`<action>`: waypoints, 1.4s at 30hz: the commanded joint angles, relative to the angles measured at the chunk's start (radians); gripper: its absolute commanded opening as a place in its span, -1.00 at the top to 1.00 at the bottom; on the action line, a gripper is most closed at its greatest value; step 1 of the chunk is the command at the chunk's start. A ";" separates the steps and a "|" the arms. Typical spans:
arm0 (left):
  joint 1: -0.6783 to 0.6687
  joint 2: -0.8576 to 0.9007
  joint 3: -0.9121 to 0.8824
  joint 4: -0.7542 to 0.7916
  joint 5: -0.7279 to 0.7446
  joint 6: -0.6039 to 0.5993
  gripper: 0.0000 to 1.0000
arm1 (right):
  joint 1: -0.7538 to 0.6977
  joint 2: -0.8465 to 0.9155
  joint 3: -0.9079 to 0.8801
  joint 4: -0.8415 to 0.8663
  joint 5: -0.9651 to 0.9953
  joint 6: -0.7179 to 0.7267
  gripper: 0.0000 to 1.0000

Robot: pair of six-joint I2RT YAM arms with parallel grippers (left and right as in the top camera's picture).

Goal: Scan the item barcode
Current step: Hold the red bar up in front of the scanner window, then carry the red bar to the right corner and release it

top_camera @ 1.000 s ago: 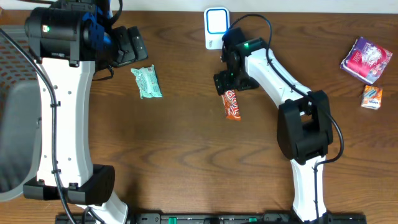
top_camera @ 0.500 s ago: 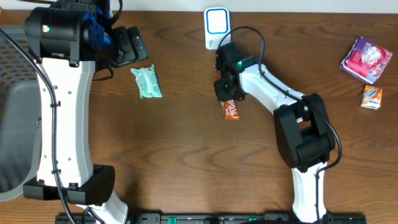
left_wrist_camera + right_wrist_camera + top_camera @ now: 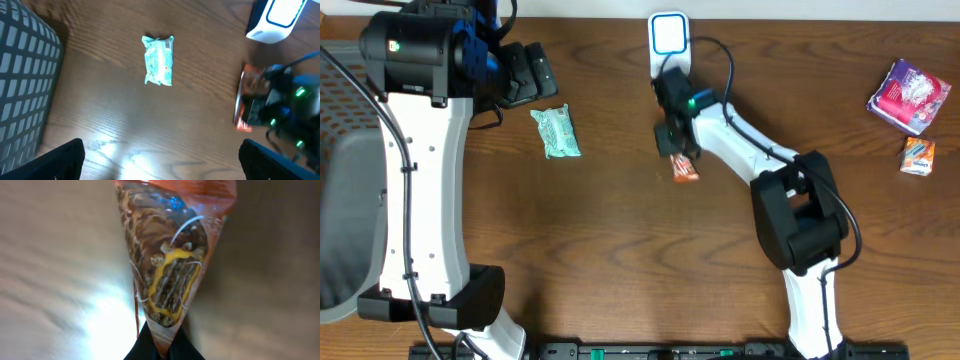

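right gripper (image 3: 678, 152) just clamped the orange snack bar (image 3: 686, 170) and carried it toward the white barcode scanner (image 3: 668, 36), bar dangling near it, so presenting the barcode looks next; left gripper (image 3: 525, 72) idle, jaws wide apart.

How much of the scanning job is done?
Done: the right gripper is shut on the orange snack bar. In hand: the bar is pinched at one end, close to the white scanner. Left: showing its barcode to the scanner. The green packet lies on the table, and the left gripper is open and empty.
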 commanded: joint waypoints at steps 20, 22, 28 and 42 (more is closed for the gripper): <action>0.004 0.005 0.002 -0.077 -0.006 0.002 -0.96 | -0.068 0.076 0.142 0.623 0.158 0.045 0.98; 0.004 0.005 0.002 -0.077 -0.006 0.002 -0.96 | -0.068 0.089 0.142 0.649 0.190 0.045 0.98; 0.004 0.005 0.002 -0.077 -0.006 0.002 -0.96 | -0.088 0.096 0.143 0.668 0.202 0.051 0.98; 0.004 0.005 0.002 -0.077 -0.006 0.002 -0.96 | -0.359 -0.063 0.143 0.336 0.201 0.145 0.98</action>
